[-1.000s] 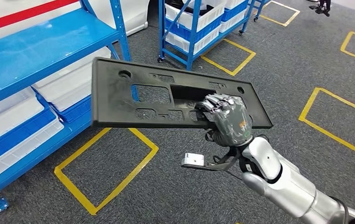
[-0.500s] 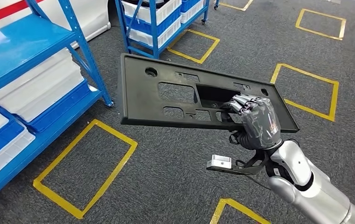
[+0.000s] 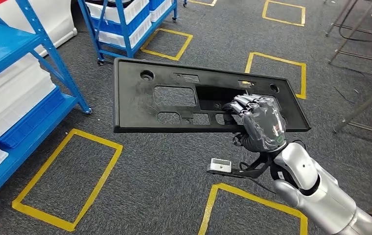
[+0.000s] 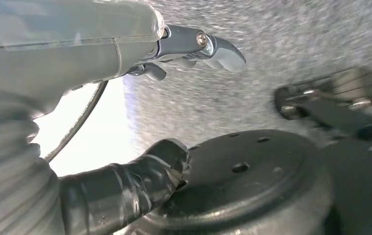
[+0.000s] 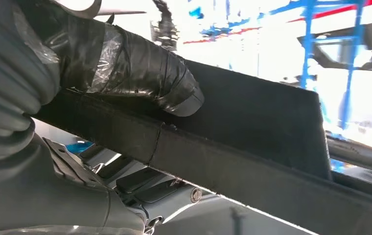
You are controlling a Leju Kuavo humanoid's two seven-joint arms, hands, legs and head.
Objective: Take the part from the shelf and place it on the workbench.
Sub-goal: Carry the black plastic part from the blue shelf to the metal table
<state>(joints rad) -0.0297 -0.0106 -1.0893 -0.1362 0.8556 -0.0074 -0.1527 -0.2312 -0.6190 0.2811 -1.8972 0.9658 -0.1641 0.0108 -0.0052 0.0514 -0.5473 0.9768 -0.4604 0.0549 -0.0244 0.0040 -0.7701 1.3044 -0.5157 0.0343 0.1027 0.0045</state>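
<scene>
Camera swung right, shelf [image 3: 12, 73] receding | right hand [image 3: 260, 125] still grips part [image 3: 174, 98]

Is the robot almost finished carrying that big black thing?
About halfway. Done: the black part is off the blue shelf. In hand: the right hand grips its near edge, fingers hooked in a cutout, above the carpet. Left: setting it on the workbench, which I can only partly see here.

Blue shelf [image 3: 8, 54], at 9 o'clock: cut off by the frame edge. Part [image 3: 174, 98]: near edge hidden behind right robot hand [image 3: 260, 125]. Carpet [image 4: 282, 39] in left wrist view: blurred.
</scene>
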